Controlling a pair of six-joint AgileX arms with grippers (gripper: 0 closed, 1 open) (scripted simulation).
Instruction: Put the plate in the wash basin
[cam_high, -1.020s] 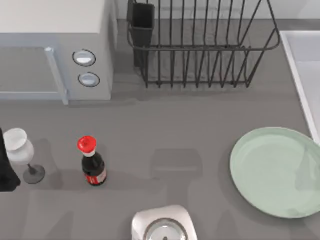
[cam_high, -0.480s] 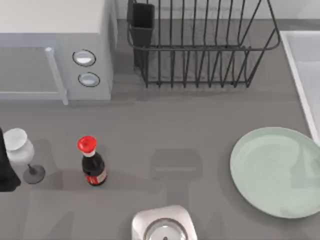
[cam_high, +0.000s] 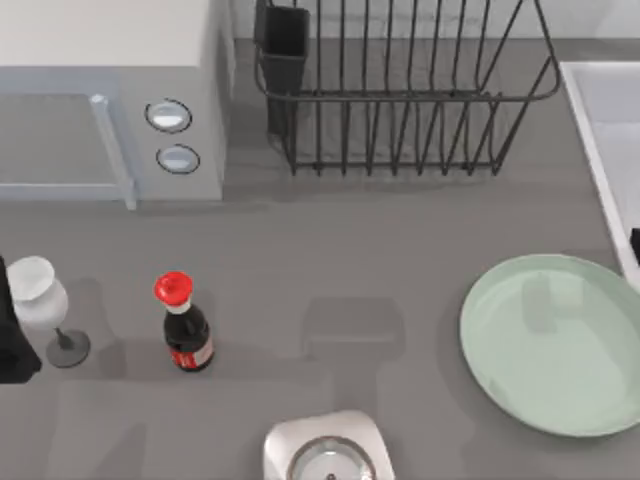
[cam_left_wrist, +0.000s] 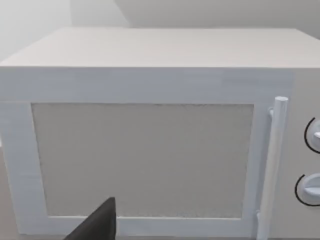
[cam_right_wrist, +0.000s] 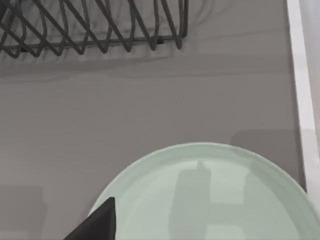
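**Spotter:** Where's the plate?

**Operator:** The plate (cam_high: 545, 345) lies flat on the bench (cam_high: 350, 250) at the top view's right side, rim up, with nothing on it. Its right edge comes just beside the pale rim of the wash basin (cam_high: 590, 120), which runs along the bench's right edge and on toward the back.

**Spotter:** Which of the 2 arms takes it?

**Operator:** My right one, by my judgement. The wrist camera looks straight down on the plate's far rim, so the right gripper (cam_right_wrist: 97, 224) hangs above the plate, apart from it. A dark sliver at the top view's right edge, over the basin rim, is probably part of that arm. The left gripper (cam_left_wrist: 97, 225) is parked facing the microwave (cam_left_wrist: 150, 150), well apart from the plate.

**Spotter:** Gripper state?

**Operator:** I cannot tell how far either is open. Neither has hold of anything that I can see.

**Spotter:** Any axis to line up on?

**Operator:** None. The plate is round, so it points no way and has no long axis. What counts is that the basin lies to its right, so I'd judge the rim nearest the basin the likeliest place to grip. The dish rack (cam_right_wrist: 100, 25) stands well clear behind.
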